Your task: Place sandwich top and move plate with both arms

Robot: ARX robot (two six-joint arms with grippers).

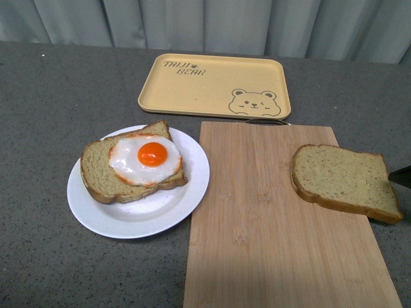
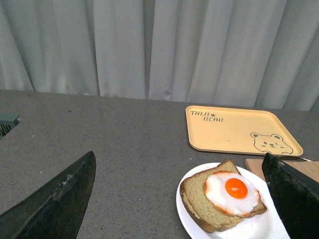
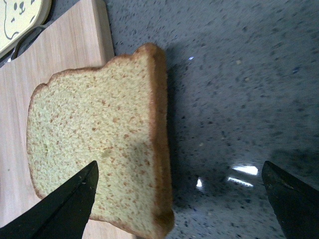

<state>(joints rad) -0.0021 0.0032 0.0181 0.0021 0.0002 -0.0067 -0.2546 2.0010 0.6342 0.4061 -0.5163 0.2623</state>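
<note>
I'm hovering the empty, wide-open right gripper (image 3: 179, 172) over the plain speckled tan bread slice (image 3: 99, 149), judging a crust-edge pinch comes next.

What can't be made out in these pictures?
- Right hand: front view shows only a dark tip; the picture's edge cuts the rest.
- Left hand: outside the front view entirely.
- Plate: lower rim cut off by the left wrist view's edge.
- Lower bread slice: middle hidden under the fried egg.
</note>
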